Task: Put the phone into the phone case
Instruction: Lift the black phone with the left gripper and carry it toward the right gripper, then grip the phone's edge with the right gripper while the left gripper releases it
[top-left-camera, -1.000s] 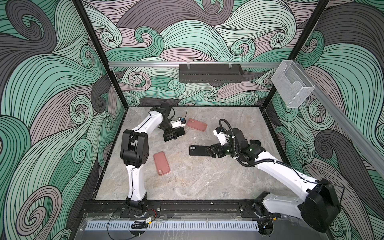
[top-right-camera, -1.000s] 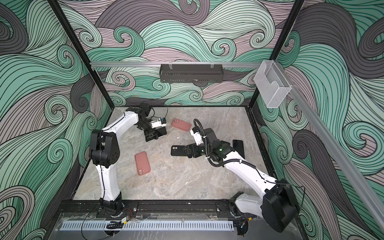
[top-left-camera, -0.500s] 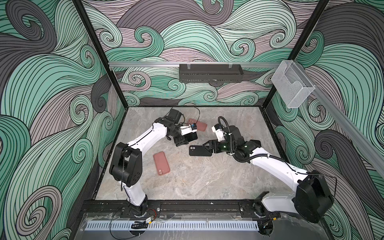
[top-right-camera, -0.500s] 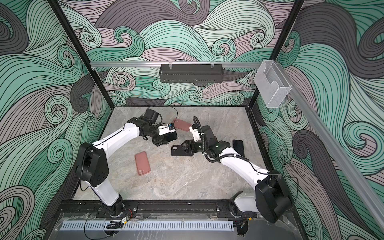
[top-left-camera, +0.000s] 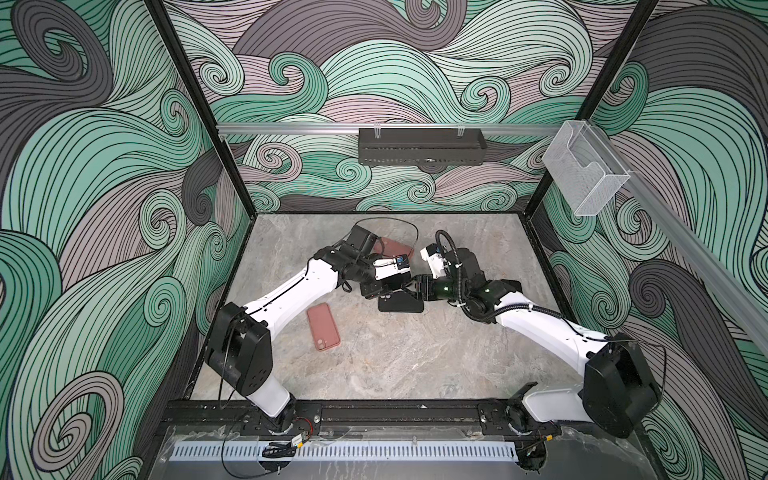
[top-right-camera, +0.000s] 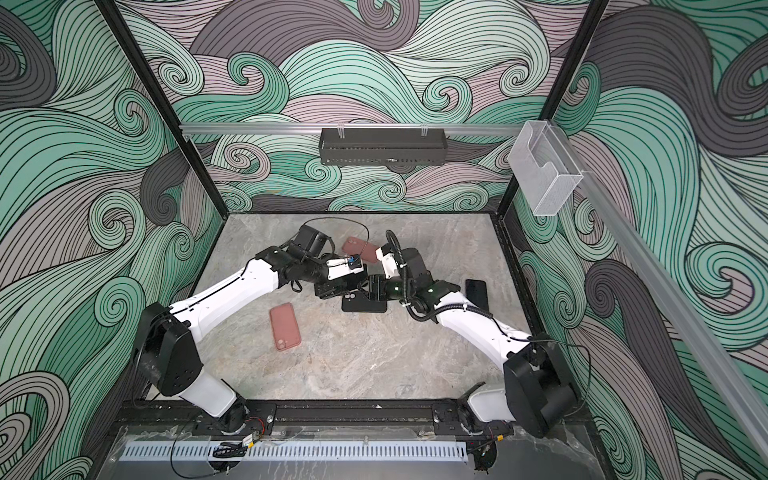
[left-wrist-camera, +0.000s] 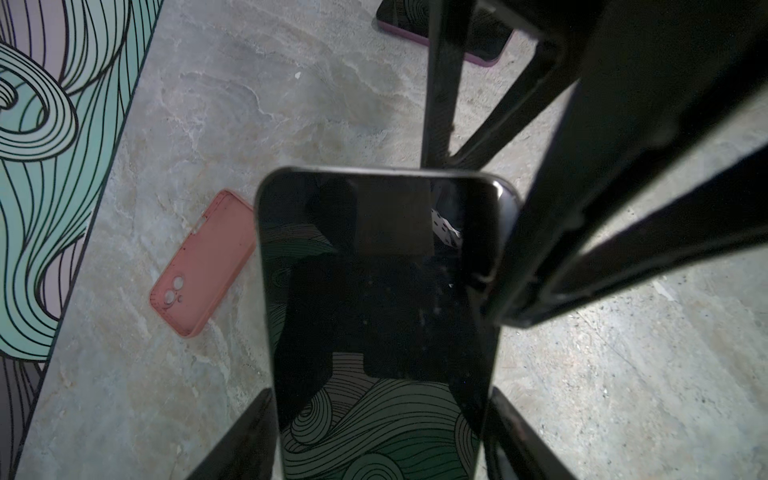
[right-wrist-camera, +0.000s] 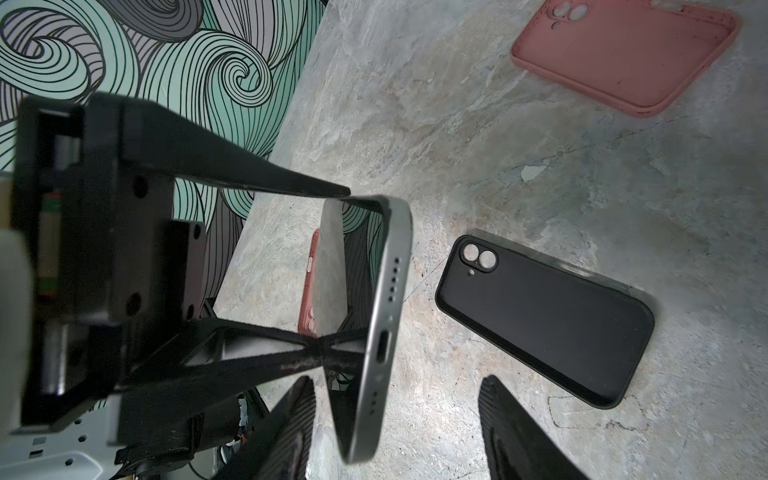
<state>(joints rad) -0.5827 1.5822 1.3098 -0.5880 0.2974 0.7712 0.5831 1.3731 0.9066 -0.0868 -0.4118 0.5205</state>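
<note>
Left gripper (top-left-camera: 388, 286) (left-wrist-camera: 380, 419): is being seen clamped on the two long edges of the phone.
Phone (left-wrist-camera: 374, 311) (right-wrist-camera: 384, 332): is being held clear of the table (top-left-camera: 415, 365), over its middle, just behind the black case. The screen is being shown to the left wrist camera. The port end is being pointed at the right gripper.
Right gripper (top-left-camera: 415, 286) (right-wrist-camera: 395, 380): jaws are being seen apart, one on each side of the phone's port end. The screen is being faced by one finger and the back by the other.
Fingers (right-wrist-camera: 511, 428): an open gap is being shown on the back side. Contact on the screen side cannot be told.
Black case (top-left-camera: 401, 305) (top-right-camera: 363, 306) (right-wrist-camera: 544, 320): is being seen flat on the table middle, hollow side up, untouched.
Pink case (top-left-camera: 323, 326) (top-right-camera: 285, 326) (left-wrist-camera: 203, 262): is being seen flat, between the middle and the left edge.
Second pink case (top-right-camera: 359, 248): is being seen toward the back edge, behind the grippers.
Dark phone (top-right-camera: 476, 293) (left-wrist-camera: 401, 16): is being seen flat near the right edge, with a purple rim around it.
</note>
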